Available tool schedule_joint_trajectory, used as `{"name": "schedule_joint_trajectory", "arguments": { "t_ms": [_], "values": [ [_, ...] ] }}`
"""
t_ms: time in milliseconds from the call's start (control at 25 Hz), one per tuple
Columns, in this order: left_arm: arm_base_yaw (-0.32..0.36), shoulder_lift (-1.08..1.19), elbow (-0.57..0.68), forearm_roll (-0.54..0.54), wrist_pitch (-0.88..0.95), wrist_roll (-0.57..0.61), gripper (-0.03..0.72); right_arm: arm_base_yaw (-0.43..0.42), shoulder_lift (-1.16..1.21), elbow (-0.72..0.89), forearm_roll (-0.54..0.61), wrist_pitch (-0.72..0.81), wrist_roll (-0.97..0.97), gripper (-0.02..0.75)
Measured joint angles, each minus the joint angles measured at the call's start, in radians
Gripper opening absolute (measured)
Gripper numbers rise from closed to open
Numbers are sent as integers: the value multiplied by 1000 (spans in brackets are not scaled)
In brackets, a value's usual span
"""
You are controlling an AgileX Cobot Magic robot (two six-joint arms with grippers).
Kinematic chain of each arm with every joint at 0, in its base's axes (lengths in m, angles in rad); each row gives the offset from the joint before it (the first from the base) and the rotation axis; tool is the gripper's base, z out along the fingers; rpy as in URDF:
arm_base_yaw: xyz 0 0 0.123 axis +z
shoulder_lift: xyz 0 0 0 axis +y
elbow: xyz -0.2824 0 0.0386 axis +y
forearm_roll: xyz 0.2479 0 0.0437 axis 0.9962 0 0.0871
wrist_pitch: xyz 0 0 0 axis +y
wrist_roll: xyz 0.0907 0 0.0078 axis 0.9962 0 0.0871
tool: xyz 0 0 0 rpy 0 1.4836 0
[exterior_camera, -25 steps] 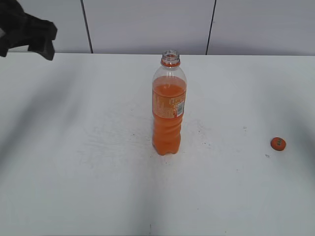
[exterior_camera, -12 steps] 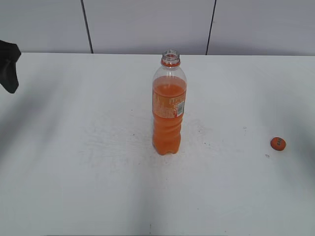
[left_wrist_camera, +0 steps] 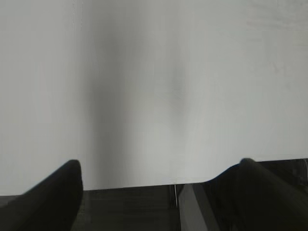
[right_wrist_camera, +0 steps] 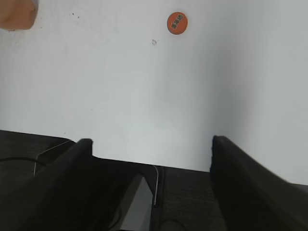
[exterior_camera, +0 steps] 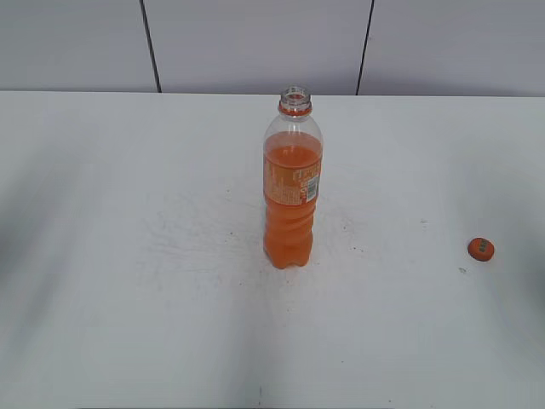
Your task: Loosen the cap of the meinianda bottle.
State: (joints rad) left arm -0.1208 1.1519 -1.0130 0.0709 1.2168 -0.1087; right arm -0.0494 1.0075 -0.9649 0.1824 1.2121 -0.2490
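Left arm gone; cap [exterior_camera: 481, 249] off bottle [exterior_camera: 292, 192].

White table [exterior_camera: 128, 298], matte, faintly scuffed and speckled with dark specks near the middle. Soft grey shadows across its left side and front. Behind, a pale grey panelled wall [exterior_camera: 255, 43], split by two thin dark vertical seams. Below the table's near edge, dark floor [right_wrist_camera: 192, 202] with a cable.

We see the clear meinianda bottle [exterior_camera: 292, 192] holding orange drink, its orange label bearing a white barcode patch – the orange cap [exterior_camera: 481, 249], near the white table's [exterior_camera: 128, 256] right edge, has a greenish mark
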Motion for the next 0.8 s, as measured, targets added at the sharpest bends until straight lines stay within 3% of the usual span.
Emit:
{"name": "schedule_joint_trajectory", "arguments": {
  "t_ms": [320, 600, 800],
  "values": [
    [0, -481, 205, -2, -28, 80, 588, 0, -224, 115, -149, -3, 0, 563],
    [0, -847, 369, -21, -83, 176, 587, 0, -415, 216, -69, -28, 3, 563],
    [0, -1061, 417, -38, -108, 193, 587, 0, -561, 300, -55, -31, 3, 563]
  ]
}}
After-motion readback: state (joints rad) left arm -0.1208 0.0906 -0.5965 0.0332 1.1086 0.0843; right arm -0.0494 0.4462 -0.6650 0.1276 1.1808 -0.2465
